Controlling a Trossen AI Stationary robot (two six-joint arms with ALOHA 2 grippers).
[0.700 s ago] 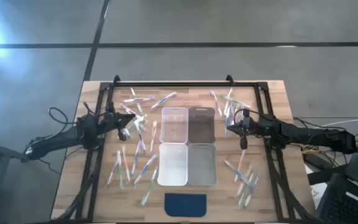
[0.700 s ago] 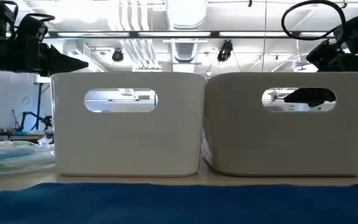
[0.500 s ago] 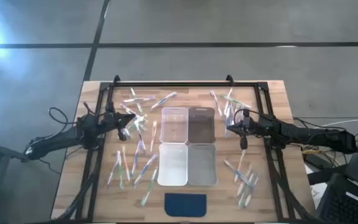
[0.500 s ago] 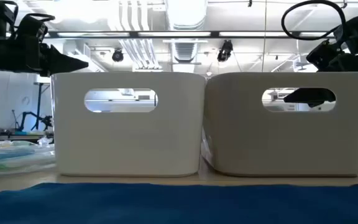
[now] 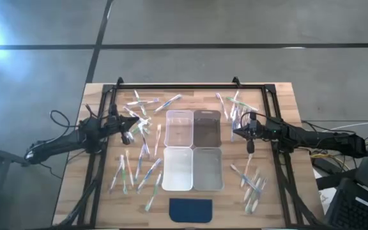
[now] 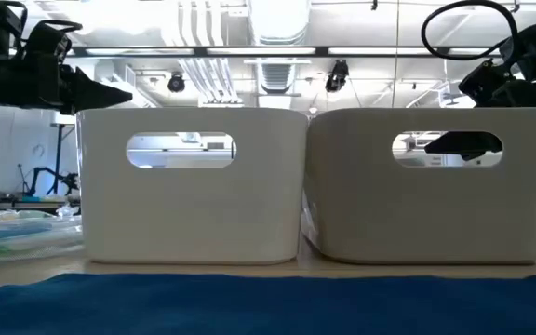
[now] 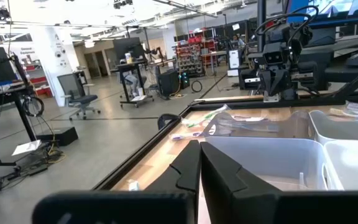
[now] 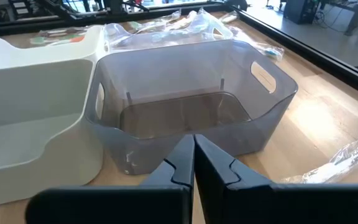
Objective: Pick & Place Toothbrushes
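- High view: left end effector (image 5: 128, 134) just left of the block of four bins (image 5: 164, 169), right end effector (image 5: 238, 132) just right of it, both level with the block's far pair. Toothbrushes (image 5: 138, 167) strewn over the surface (image 5: 75, 191) left of the block, right of it and beyond its far corners; none seen inside. Dark blue pad (image 5: 191, 209) just in front of the block.
- Same view, lie of the brushes: long axes mixed. Left of the block mostly running near-to-far with a slight slant, beyond the block closer to crosswise, right of the block diagonal. Head ends too small to tell.
- Low view: only the block's two near bins (image 6: 194, 200) fill the front; a blurred heap of brushes (image 6: 7, 233) low to their left. Left arm up above the rims, right gripper below them.
- Left wrist view: fingers (image 7: 188, 168) pressed together, nothing visible between them, aimed over the clear bin (image 7: 260, 152).
- Right wrist view: fingers (image 8: 182, 163) likewise together and seemingly empty, facing the grey bin (image 8: 191, 106); a wrapped brush (image 8: 340, 158) on the wood beside it.
- Judged step: choosing and reaching for a brush. Best done by parting the fingers first, picking one lying apart from its neighbours, turning the wrist to bring the fingers across the long axis, and pinching mid-length to stop tipping.
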